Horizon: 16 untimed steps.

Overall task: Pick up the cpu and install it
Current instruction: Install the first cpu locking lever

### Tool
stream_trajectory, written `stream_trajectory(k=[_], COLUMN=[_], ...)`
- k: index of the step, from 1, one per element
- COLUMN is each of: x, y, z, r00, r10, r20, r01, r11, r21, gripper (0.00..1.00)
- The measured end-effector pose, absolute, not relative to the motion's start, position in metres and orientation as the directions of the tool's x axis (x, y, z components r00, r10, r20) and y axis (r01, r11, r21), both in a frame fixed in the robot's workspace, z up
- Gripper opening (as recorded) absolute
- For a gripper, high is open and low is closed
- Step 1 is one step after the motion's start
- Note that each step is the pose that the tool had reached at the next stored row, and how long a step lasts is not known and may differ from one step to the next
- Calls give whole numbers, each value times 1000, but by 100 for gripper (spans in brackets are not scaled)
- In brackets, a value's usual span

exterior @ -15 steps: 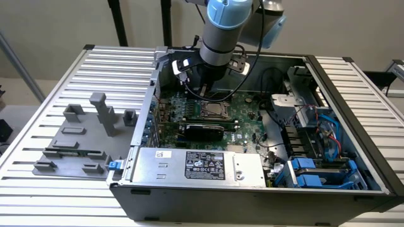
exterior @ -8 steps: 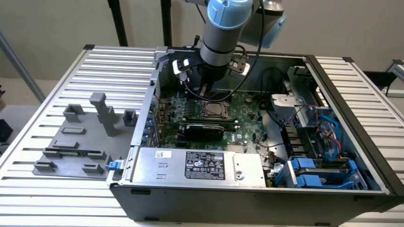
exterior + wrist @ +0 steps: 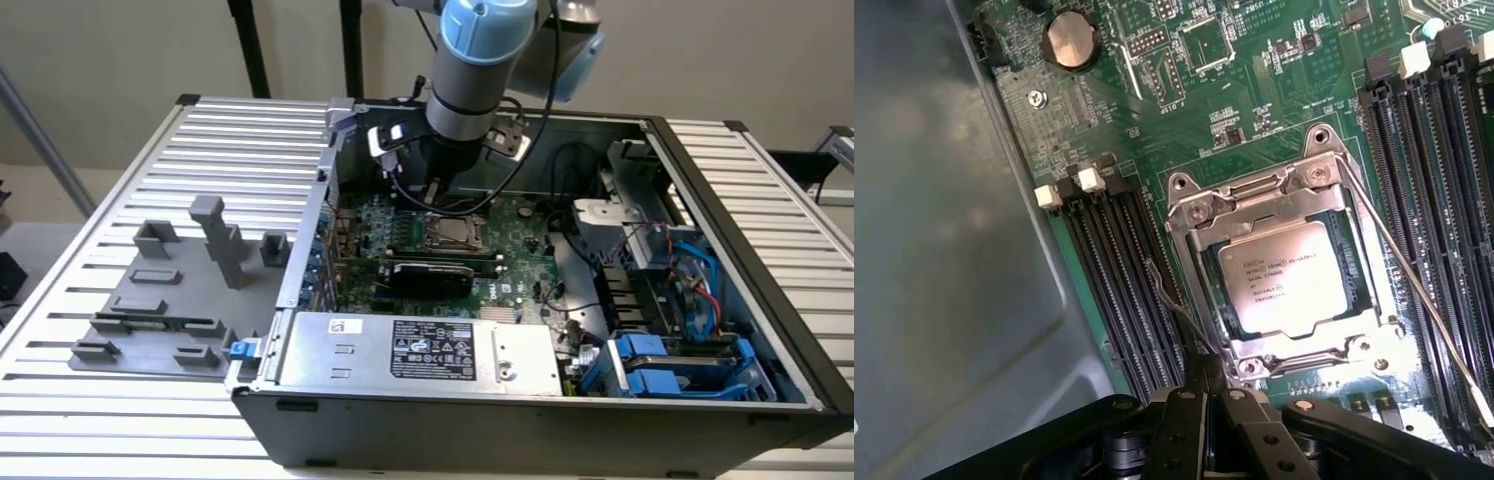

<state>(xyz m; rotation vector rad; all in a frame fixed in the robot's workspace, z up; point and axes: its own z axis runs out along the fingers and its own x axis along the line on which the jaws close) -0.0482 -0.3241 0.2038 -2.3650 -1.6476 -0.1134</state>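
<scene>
While the gripper (image 3: 1204, 395) hovers shut and empty near a corner of the socket frame (image 3: 1254, 195), the cpu (image 3: 1294, 275) lies flat inside that frame on the green motherboard (image 3: 1254, 120). Good seating likely means keeping the chip level, square and clear of the thin latch lever (image 3: 1414, 290). The arm (image 3: 474, 70) reaches almost straight down into the open computer case (image 3: 747, 300).

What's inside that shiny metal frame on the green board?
The cpu lies flat inside the metal frame, with its silvery top and printed writing showing. What is underneath the cpu cannot be seen, because the cpu itself covers it.
</scene>
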Motion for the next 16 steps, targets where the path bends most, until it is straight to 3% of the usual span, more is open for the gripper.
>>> stream_trajectory(k=[16], x=[-35], y=[-324], z=[201], r00=[396], r10=[894], r20=[209], r01=[915], r11=[-367], r21=[-165], gripper=[11])
